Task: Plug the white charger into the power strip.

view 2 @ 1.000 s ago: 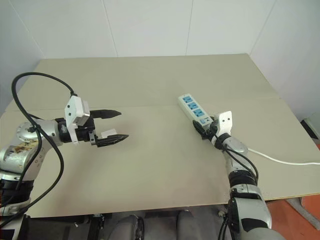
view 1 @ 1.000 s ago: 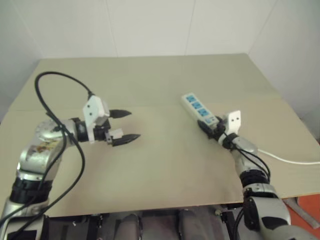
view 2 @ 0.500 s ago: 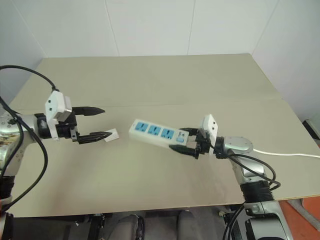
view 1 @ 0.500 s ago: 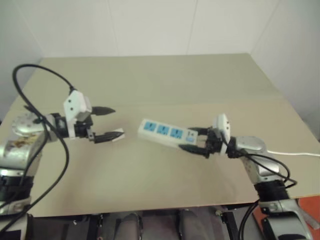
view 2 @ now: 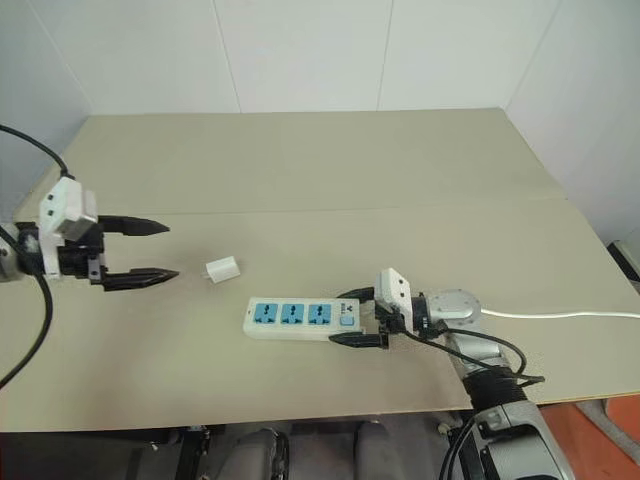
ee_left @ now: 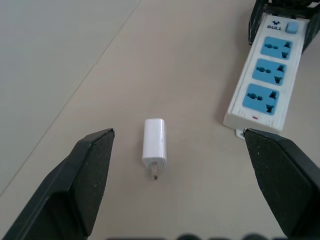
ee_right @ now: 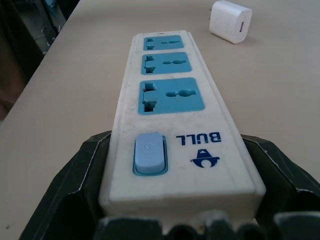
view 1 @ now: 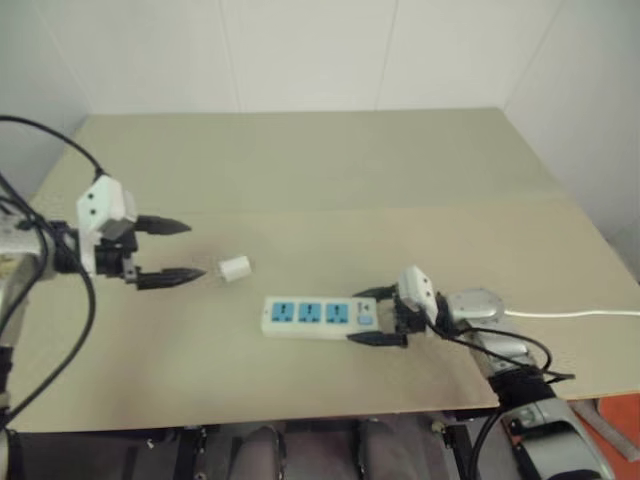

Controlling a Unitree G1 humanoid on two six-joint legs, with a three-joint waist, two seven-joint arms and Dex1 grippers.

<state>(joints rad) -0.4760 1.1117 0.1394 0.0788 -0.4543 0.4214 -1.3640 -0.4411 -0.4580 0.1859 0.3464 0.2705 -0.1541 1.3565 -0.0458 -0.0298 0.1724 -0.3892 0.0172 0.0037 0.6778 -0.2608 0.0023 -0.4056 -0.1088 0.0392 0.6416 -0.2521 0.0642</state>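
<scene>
The white charger (view 1: pixel 234 269) lies on its side on the table, prongs toward my left gripper (view 1: pixel 196 250). That gripper hovers open just left of it, a small gap between its fingertips and the charger. In the left wrist view the charger (ee_left: pixel 154 145) sits between and beyond the two spread fingers (ee_left: pixel 85 175). The power strip (view 1: pixel 318 315) lies crosswise near the table's front edge, blue sockets facing up. My right gripper (view 1: pixel 368 316) is shut on its switch end, one finger (ee_right: pixel 82 175) on each long side. The strip's sockets (ee_right: pixel 170 95) run away toward the charger (ee_right: pixel 230 21).
The strip's thin white cord (view 1: pixel 580 313) trails right, off the table's right edge. The beige table (view 1: pixel 330 170) stretches bare behind the strip to the white wall. The front edge (view 1: pixel 300 412) is close below the strip.
My right gripper has swung the power strip from the right to the front centre, now lying crosswise. My left gripper has drawn back to the left, leaving the charger apart from its fingertips.
</scene>
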